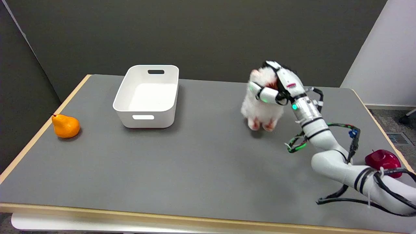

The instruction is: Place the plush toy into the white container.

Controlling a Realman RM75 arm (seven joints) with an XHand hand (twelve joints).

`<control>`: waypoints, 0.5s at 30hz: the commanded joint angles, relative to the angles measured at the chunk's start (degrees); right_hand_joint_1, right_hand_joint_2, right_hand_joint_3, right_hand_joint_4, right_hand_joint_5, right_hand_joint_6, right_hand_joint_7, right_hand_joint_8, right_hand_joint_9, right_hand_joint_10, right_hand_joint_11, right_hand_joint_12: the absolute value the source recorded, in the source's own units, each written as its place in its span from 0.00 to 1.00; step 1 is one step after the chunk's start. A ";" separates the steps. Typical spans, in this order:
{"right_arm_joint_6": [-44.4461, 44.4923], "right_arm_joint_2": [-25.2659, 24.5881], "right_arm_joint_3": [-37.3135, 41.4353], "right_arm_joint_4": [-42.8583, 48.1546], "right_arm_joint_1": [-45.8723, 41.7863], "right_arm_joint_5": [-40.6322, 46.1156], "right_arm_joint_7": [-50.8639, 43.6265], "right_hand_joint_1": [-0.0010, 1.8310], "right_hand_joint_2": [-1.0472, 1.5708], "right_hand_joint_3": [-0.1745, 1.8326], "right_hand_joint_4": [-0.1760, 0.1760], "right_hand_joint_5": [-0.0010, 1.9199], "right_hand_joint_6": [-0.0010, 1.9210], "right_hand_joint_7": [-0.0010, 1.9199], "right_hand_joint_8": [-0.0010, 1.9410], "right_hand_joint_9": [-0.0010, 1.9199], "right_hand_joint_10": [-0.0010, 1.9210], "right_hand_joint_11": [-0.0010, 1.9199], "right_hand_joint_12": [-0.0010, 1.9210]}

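While the right hand [276, 87] grips it, plush toy [260, 110] looks white, fluffy, red-footed.

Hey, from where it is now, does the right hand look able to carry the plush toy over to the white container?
Probably yes. The right hand grips the plush toy near its top, and the grey table between it and the white container is bare. The container is open-topped and looks empty.

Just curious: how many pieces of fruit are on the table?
2: an orange pear near the left edge, and a red apple at the right edge, partly hidden behind the arm.
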 commanded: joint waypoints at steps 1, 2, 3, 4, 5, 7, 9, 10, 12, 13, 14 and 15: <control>4.38 -3.16 -11.47 3.16 17.74 -11.50 9.08 0.42 0.88 0.31 0.37 0.22 1.00 0.16 1.00 0.39 1.00 0.20 1.00; 4.25 -4.00 -12.37 2.53 19.55 -12.05 9.64 0.42 0.88 0.32 0.34 0.22 1.00 0.15 1.00 0.39 1.00 0.19 1.00; 4.09 -5.09 -13.15 1.44 21.74 -12.99 10.34 0.43 0.88 0.33 0.31 0.22 1.00 0.15 1.00 0.39 1.00 0.18 1.00; 4.01 -5.77 -13.68 0.83 22.79 -13.51 10.62 0.43 0.88 0.33 0.31 0.22 1.00 0.15 1.00 0.39 1.00 0.17 1.00; 4.00 -6.81 -14.68 -0.34 24.81 -14.41 11.36 0.43 0.88 0.32 0.30 0.22 1.00 0.14 1.00 0.38 1.00 0.16 1.00; 3.94 -9.07 -16.21 -2.29 27.42 -15.70 12.51 0.43 0.88 0.31 0.28 0.22 1.00 0.14 1.00 0.37 1.00 0.14 1.00; 4.33 -12.32 -18.53 -5.14 31.20 -17.49 14.12 0.43 0.89 0.31 0.27 0.21 1.00 0.14 1.00 0.37 1.00 0.14 1.00; 4.33 -13.36 -19.11 -5.93 32.14 -18.08 14.54 0.43 0.89 0.31 0.27 0.21 1.00 0.14 1.00 0.37 1.00 0.12 1.00; 4.40 -17.61 -20.44 -9.53 35.27 -20.79 15.30 0.43 0.89 0.30 0.26 0.21 1.00 0.13 1.00 0.36 1.00 0.10 1.00; 4.28 -19.04 -20.68 -10.32 36.11 -22.01 15.41 0.43 0.89 0.30 0.26 0.21 1.00 0.13 1.00 0.36 1.00 0.09 1.00; 3.91 -21.26 -20.83 -12.25 37.29 -23.85 15.62 0.43 0.89 0.30 0.26 0.21 1.00 0.13 1.00 0.36 1.00 0.09 1.00; 3.53 -23.62 -21.06 -14.45 38.51 -25.52 15.70 0.43 0.89 0.30 0.25 0.21 1.00 0.12 1.00 0.35 1.00 0.08 1.00</control>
